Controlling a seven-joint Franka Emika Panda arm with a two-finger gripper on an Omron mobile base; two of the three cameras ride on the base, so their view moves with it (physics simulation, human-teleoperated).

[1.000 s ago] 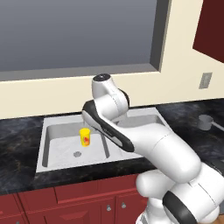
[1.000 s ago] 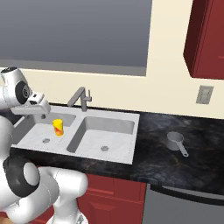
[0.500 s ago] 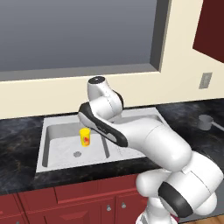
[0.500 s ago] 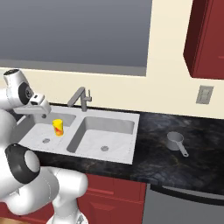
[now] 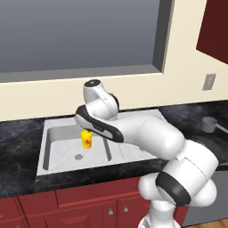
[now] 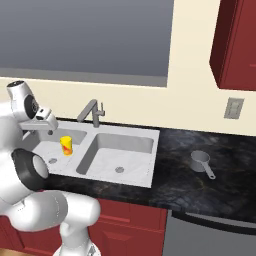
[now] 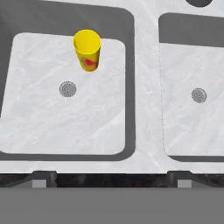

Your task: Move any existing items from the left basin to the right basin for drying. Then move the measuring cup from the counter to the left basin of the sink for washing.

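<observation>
Above the left basin [image 7: 65, 122] I am hovering with my pincer [image 7: 111, 181] spread wide and carrying nothing, its two tips just peeking up at the bottom of the hand view. The yellow cup [image 7: 88, 49] is standing upright on the basin floor, near the back wall and just beyond the drain [image 7: 68, 89]; it is the one item to clear out before anything else. To take it well, I am judging that I need to travel forward over the basin until the cup sits centred between my tips, then come straight down so one tip passes on each side of its wall, well below the rim, before closing. The cup looks light and smooth, so a squeeze off-centre could tip it or let it spin away. Once held, it needs lifting clear of the divider [image 7: 146, 87] before crossing to the right basin [image 7: 197, 127]. The faucet [image 6: 90, 111] is rising behind that divider, so I should be keeping my wrist in front of it. The measuring cup [image 6: 201, 161] is waiting on the table [image 6: 210, 185], well apart from the sink [image 6: 145, 175], for afterwards.
</observation>
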